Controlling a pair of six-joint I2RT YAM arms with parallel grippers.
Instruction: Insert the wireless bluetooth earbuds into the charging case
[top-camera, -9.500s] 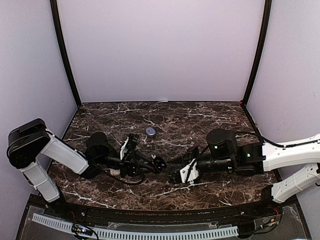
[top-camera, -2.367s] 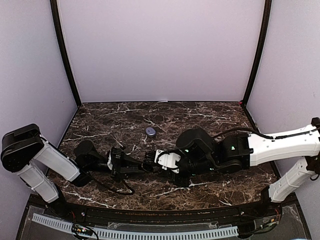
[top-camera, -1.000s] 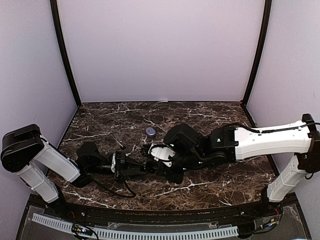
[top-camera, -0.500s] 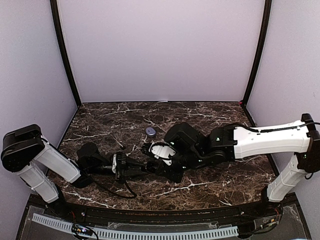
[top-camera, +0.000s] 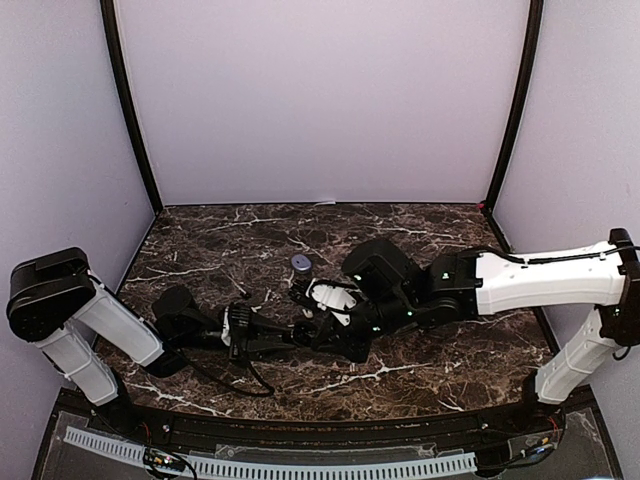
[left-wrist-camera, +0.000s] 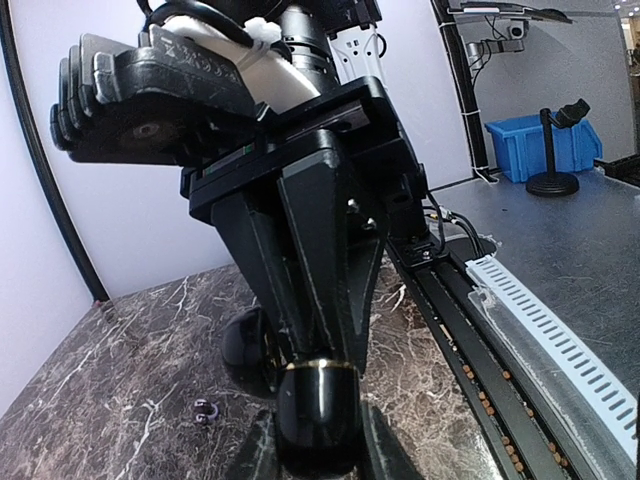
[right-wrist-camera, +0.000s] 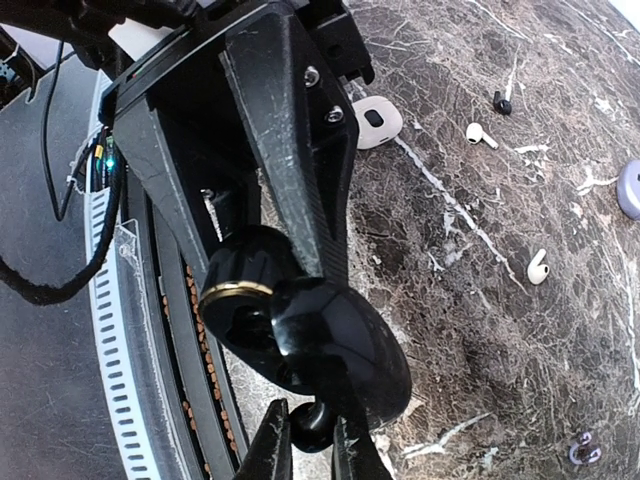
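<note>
A glossy black charging case (left-wrist-camera: 318, 410) with a gold rim sits between the fingers of my left gripper (left-wrist-camera: 318, 445), which is shut on it. In the right wrist view the case (right-wrist-camera: 240, 290) stands open, its rounded lid (right-wrist-camera: 335, 345) hanging toward me. My right gripper (right-wrist-camera: 312, 450) is shut on a small black earbud (right-wrist-camera: 312, 425), held just under the lid's edge. In the top view both grippers meet at mid-table, left (top-camera: 296, 340) and right (top-camera: 322, 330). Loose on the marble lie two white earbuds (right-wrist-camera: 480, 133) (right-wrist-camera: 538, 267) and a black one (right-wrist-camera: 500, 100).
A small purple disc (top-camera: 301, 262) lies behind the grippers. A tiny dark earbud (left-wrist-camera: 206, 408) rests on the marble left of the case. A white oval piece (right-wrist-camera: 375, 120) shows behind the left gripper. The black rail and white slotted strip (left-wrist-camera: 540, 330) run along the table's near edge.
The right wrist has shifted slightly left over the case. The left arm has barely moved. The left grip is unchanged; the right gripper has closed further.
</note>
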